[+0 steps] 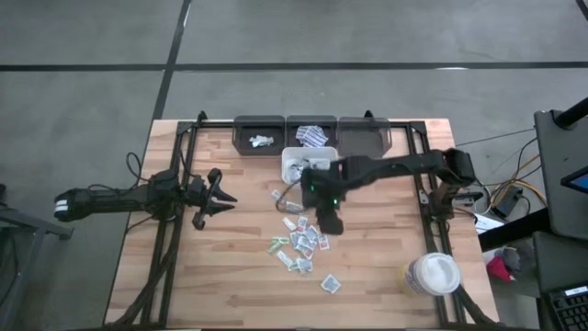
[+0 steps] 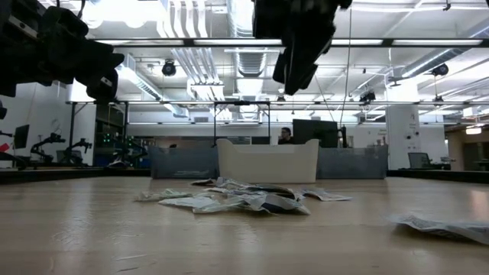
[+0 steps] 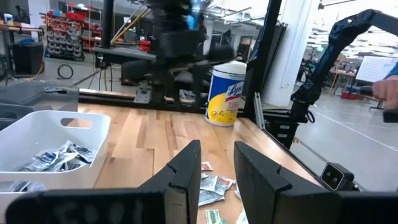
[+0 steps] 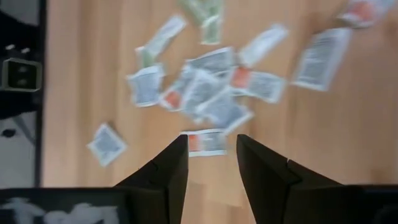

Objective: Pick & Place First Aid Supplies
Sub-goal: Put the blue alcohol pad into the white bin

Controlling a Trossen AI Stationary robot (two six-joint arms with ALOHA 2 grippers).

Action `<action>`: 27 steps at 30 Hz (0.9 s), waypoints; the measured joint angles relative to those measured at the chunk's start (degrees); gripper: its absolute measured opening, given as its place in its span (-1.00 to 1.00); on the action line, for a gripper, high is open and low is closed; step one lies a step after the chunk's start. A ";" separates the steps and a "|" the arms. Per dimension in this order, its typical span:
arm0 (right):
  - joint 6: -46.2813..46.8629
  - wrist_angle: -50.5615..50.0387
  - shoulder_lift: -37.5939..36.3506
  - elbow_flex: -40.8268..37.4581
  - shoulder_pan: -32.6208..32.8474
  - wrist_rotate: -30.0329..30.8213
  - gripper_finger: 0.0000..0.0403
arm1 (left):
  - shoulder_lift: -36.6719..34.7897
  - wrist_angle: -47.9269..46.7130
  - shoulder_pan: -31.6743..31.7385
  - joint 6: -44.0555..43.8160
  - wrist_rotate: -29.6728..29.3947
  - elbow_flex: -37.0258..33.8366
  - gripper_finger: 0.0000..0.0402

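Overhead, the right gripper (image 1: 329,223) hangs above the sachets (image 1: 301,243), fingers parted and holding nothing. The left gripper (image 1: 220,196) waits at the left, part open and empty.

Wooden table (image 1: 220,267) — scattered sachets (image 1: 301,241), white bin (image 1: 301,164), three dark bins (image 1: 260,134), seemingly a wipes tub (image 1: 434,274).

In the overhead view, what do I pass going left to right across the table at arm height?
Left claw, open and empty → scattered first aid sachets → right claw, open above the sachets → white round tub near the table's right front corner.
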 joint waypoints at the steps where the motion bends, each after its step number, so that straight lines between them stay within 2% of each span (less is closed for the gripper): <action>1: 1.11 0.04 0.02 -0.02 1.29 0.02 -0.36 | 0.00 0.02 0.01 0.00 0.00 0.01 -0.53; 8: 16.56 1.14 0.09 -0.09 8.82 4.29 -0.43 | 0.00 0.00 -0.01 -0.02 0.02 0.01 -0.53; 18: 41.44 2.24 0.13 -4.42 19.95 4.84 -0.48 | 0.00 0.00 0.00 0.06 0.02 -0.01 -0.53; 22: 49.31 7.54 0.15 -7.57 22.87 7.17 -0.46 | 0.00 -0.02 0.01 0.26 0.02 0.01 -0.53; 27: 54.46 17.24 0.17 -11.58 24.61 7.78 -0.41 | 0.00 -0.01 -0.01 0.28 0.02 0.01 -0.53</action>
